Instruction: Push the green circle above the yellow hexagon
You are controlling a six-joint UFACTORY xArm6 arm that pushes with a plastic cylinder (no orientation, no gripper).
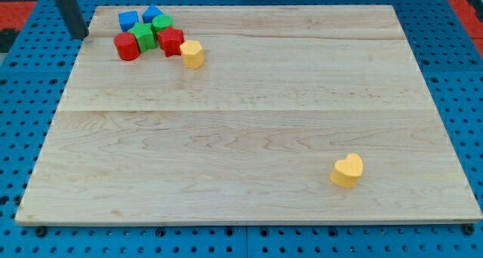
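Wooden board (249, 137) mostly bare; blocks cluster at the view's top left. My tip (80, 36) stands off the board's top-left corner, well left of the cluster, touching nothing; it has no jaws, only a bare rod. Approach step, by my reading. Green circle (142, 38) sits wedged between red cylinder (127, 47), red block (171, 41), green block (161, 23) and blue blocks (129, 19). Yellow hexagon (192, 53) lies just right. Next: free the circle without scattering neighbours. Yellow heart (347, 170) far off, irrelevant.

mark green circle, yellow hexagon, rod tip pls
green circle (141, 38): camera view, on its top face.
yellow hexagon (192, 53): camera view, on its top face.
my tip (81, 36): camera view, the rod's very end, at the view's left of the cluster.
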